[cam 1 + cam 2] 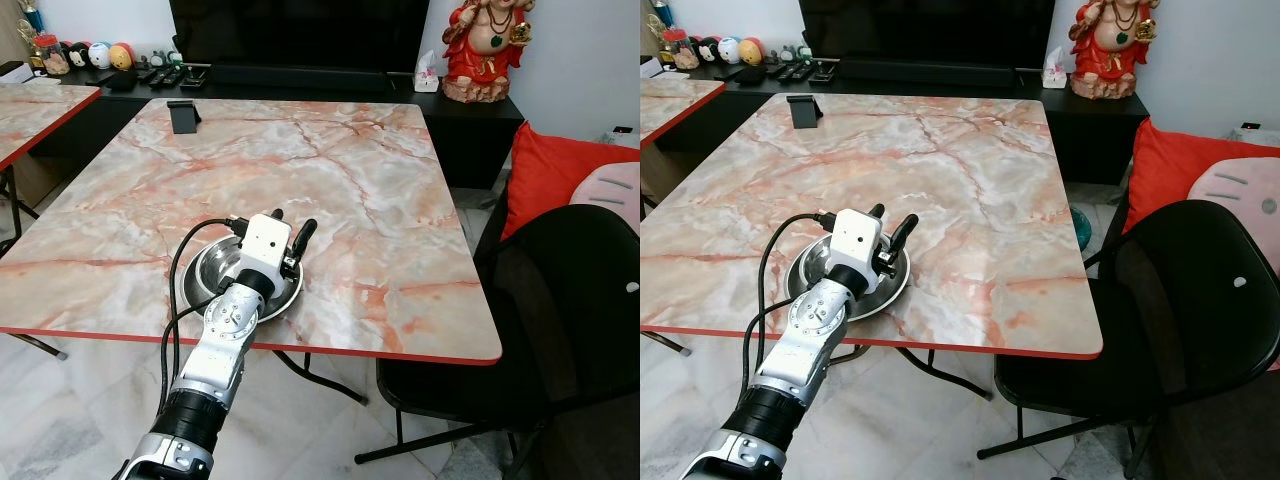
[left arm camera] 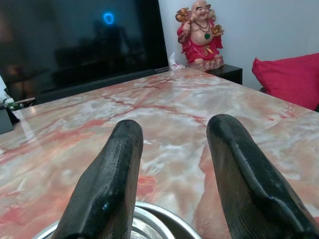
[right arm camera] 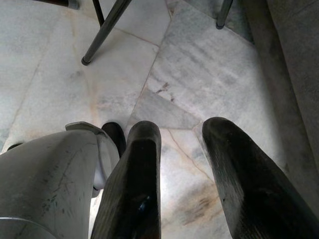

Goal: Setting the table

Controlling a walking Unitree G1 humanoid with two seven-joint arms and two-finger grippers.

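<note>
Two nested steel bowls sit near the marble table's (image 1: 400, 200) front edge under the left gripper (image 1: 291, 232), fingers spread and empty, which should lift straight up without nudging them.

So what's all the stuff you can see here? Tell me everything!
Table: one, pink-orange marble top with red edge, in the middle.
Bowls: two, nested, shiny silver, near the table's front edge, under the left gripper.
Phone stand: one, black, at the table's far left corner.
Chair: one, black, right of the table.
Cushion: one, red, behind the chair.
Statue: one, red and gold, on the black cabinet.
Tissue box: one, white, beside the statue.
TV: one, black, behind the table.
Second table: one, same marble, far left.
Left gripper: black fingers open above the bowls.
Right gripper: open, hanging over the floor.
</note>
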